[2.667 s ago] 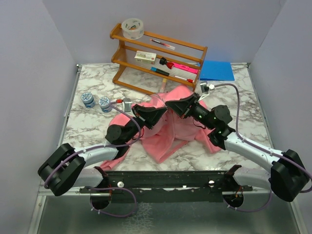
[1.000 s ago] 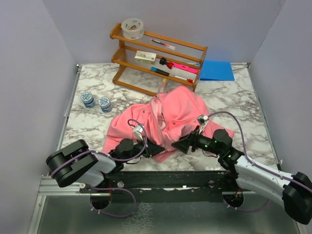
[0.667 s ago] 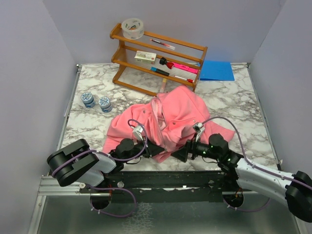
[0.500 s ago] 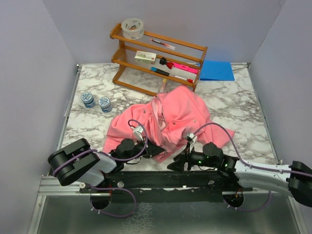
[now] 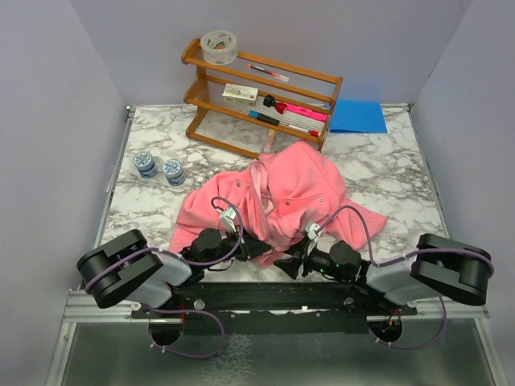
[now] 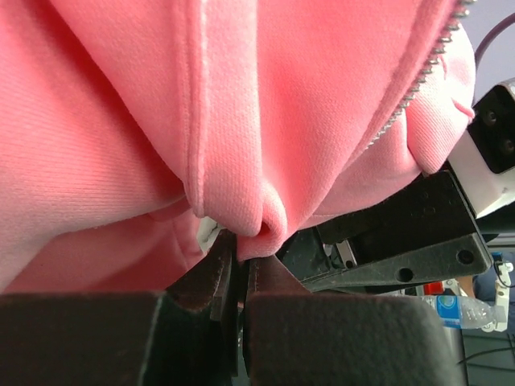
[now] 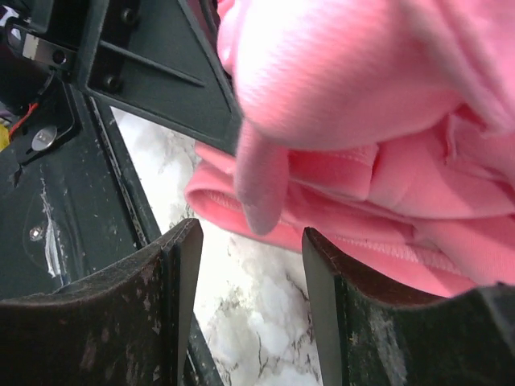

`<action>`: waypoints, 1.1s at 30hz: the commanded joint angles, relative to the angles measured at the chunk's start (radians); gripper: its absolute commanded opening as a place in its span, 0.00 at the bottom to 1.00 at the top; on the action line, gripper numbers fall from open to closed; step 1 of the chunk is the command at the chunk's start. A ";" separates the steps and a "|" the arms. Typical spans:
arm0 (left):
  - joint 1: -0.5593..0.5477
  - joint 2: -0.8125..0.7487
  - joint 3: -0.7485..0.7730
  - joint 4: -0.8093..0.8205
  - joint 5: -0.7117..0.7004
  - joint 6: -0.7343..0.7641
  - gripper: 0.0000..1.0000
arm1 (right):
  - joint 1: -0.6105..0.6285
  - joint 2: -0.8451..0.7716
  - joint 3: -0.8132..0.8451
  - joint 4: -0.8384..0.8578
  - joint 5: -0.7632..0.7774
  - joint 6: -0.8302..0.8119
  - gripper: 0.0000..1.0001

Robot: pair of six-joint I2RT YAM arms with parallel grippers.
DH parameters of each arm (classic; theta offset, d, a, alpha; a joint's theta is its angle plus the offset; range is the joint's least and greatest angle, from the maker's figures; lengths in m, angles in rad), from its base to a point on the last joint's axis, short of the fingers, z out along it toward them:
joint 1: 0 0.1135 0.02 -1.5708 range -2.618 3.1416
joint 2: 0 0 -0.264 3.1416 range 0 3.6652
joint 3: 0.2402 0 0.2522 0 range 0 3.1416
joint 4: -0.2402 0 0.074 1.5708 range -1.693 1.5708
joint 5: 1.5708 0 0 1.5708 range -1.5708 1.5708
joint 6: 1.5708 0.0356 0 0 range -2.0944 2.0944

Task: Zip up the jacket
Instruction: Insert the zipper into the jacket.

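Jacket (image 5: 278,189), pink fleece, is lying crumpled across the middle of the marbled table (image 5: 394,169), with its bottom edge reaching toward the near side, where both arms are working low and close together.

The left tool (image 6: 240,259) is pinching a fold of the jacket's hem (image 6: 233,201), its fingers pressed together on the fabric. In the top view it is sitting at the near edge of the garment (image 5: 265,246). The right tool (image 7: 249,241) is coming in from the right, just beside the left one (image 5: 286,264). Its fingers are spread with nothing gripped, and a soft fabric tab (image 7: 261,189) is hanging just above the gap.

A line of metal zipper teeth (image 6: 410,96) is running up the right of the left wrist view, not joined to another row there. The slider is not showing in any view.

Judging by this, the front is lying unzipped and the arms are securing the bottom of the opening. The next move is probably calling for the right tool to be closing on the opposite hem corner beside the teeth, so both zipper ends can be brought together.
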 commanded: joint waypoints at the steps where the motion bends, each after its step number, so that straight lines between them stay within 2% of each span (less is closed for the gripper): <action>1: -0.001 -0.049 -0.007 -0.013 0.027 0.019 0.00 | 0.008 0.084 0.000 0.272 -0.047 -0.131 0.59; 11: -0.001 -0.112 -0.019 -0.021 0.034 0.024 0.00 | 0.008 0.180 0.030 0.305 -0.101 -0.170 0.58; 24: -0.001 -0.130 -0.018 -0.028 0.038 0.016 0.00 | 0.008 0.397 0.029 0.595 -0.070 -0.151 0.52; 33: -0.002 -0.136 -0.025 -0.030 0.029 0.011 0.00 | 0.008 0.388 0.020 0.640 -0.047 -0.148 0.49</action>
